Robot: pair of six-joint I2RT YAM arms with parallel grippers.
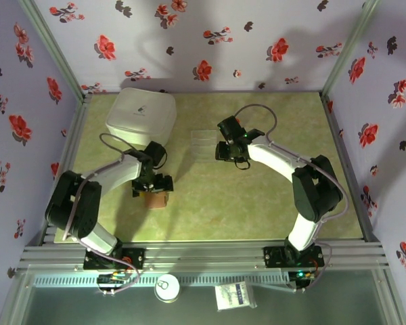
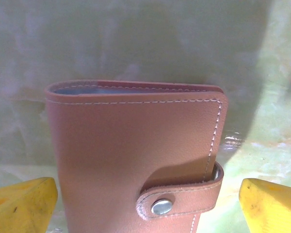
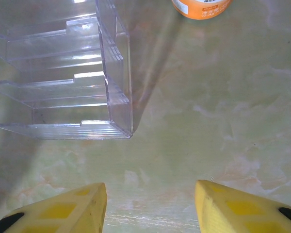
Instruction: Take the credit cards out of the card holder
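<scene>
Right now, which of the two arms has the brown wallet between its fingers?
The left arm's end effector: its yellow fingers stand open on either side of the closed wallet. The right end effector is open beside the clear tray, holding nothing.

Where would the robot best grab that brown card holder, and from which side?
Probably across its folded spine and stitched side edge, above the snap strap. The card holder is shut and flat, and narrower than the open left gripper, whose yellow fingers stand one on either side of it. Coming straight on from there would pinch the edges and leave the strap free to unsnap.
</scene>
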